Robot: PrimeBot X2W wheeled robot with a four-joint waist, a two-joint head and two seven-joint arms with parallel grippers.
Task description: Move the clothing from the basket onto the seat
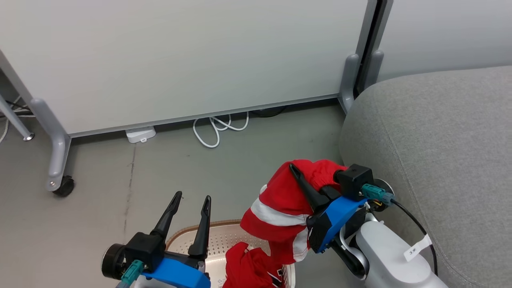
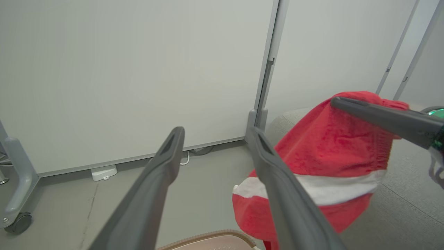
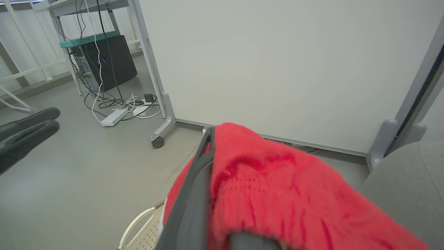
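One red piece of clothing (image 1: 280, 200) with a white stripe hangs above the floor, draped over my right gripper (image 1: 298, 170), which is shut on it. It hangs between the basket and the grey seat (image 1: 440, 140), close to the seat's rounded edge. In the left wrist view the same clothing (image 2: 322, 149) hangs to the right. A second red garment (image 1: 248, 268) with white trim lies in the cream basket (image 1: 192, 232) at the bottom edge. My left gripper (image 1: 191, 198) is open and holds nothing, raised over the basket's left side.
A pale partition panel (image 1: 180, 60) on grey castor legs (image 1: 58, 160) stands behind. A white cable (image 1: 218, 128) and a white power block (image 1: 140, 134) lie at its foot. A black box (image 3: 107, 62) with cables stands far left. Grey floor lies between panel and basket.
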